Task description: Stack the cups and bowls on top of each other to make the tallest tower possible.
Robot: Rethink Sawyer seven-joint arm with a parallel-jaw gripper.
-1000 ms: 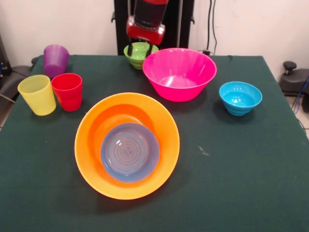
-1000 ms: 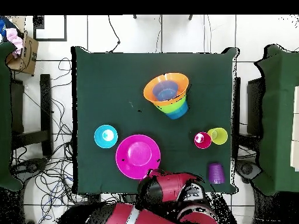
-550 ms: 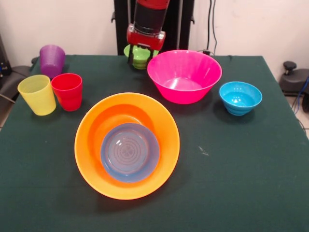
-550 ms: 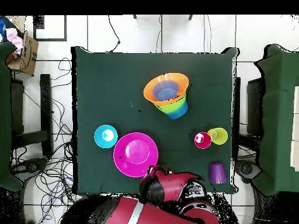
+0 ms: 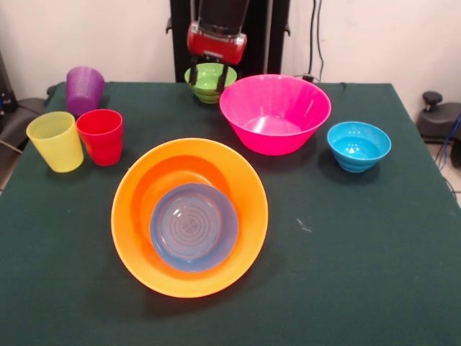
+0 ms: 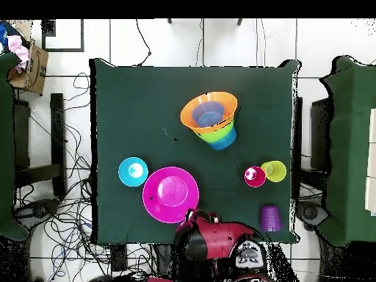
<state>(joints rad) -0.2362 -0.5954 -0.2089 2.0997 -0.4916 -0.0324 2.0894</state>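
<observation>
Up front, the gripper (image 5: 211, 67) hangs over the small green bowl (image 5: 209, 81) at the table's (image 5: 374, 274) far edge, jaws spread astride it, beside the pink bowl (image 5: 274, 112). Overhead, the tower (image 6: 211, 121) stands mid-table, blue bowl (image 6: 192, 111) topmost.

A dark green cloth covers the square table (image 6: 132, 103). Under it lies a white tiled floor (image 6: 220, 40) strewn with black cables (image 6: 70, 110). A cardboard box (image 6: 29, 62) sits at the overhead view's top left corner. The front view shows a plain pale wall (image 5: 374, 36) behind
</observation>
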